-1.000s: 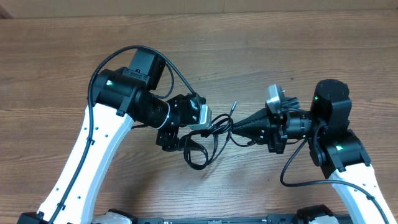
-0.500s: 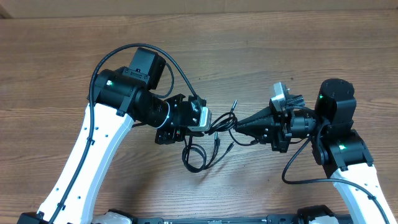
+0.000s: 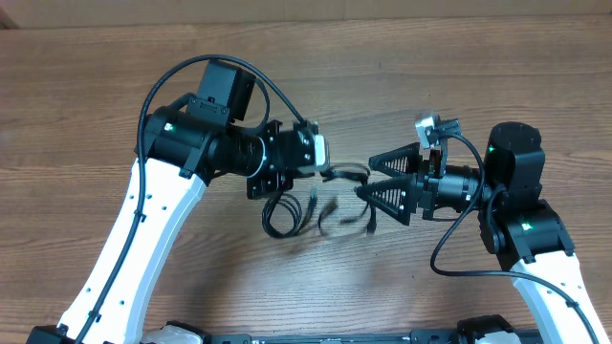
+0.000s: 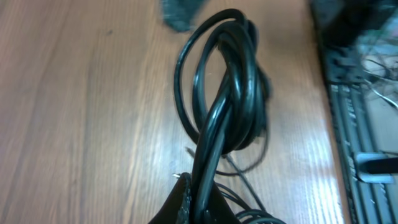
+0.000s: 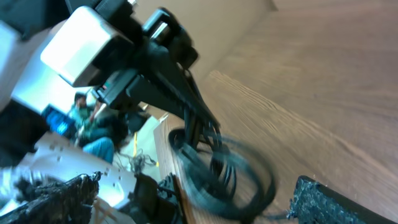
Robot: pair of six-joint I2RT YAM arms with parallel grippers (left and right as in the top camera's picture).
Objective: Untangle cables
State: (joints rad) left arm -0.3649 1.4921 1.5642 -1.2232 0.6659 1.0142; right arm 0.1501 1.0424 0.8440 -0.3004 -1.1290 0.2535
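One big brown wood-grain desk (image 3: 459, 86) fills the whole overhead shot, with the white-and-black left arm (image 3: 124, 239) and right arm (image 3: 540, 272) reaching in from the bottom corners toward the middle. The left gripper (image 3: 328, 173) is clamped fully down on the bundle of thin glossy black cables (image 3: 283, 208). The right gripper (image 3: 367, 179) sits just beside it with its jaws spread as wide as they go, nothing in them. The cables are between the two grippers, roughly mid-desk. A few loops dangle from the left gripper's pinch, and a couple of loose strands on the right gripper's side are too blurred to read. From the left wrist you can see several smooth round cords looped in a long oval, crossing over each other near the pinch. My guess on handling: super light, floppy and a bit slick, so they'll sag and swing rather than hold shape, and yanking probably just tightens the crossings. I'd grab one loose strand or a plug end at the outside of the loop, not the fat crossed part.
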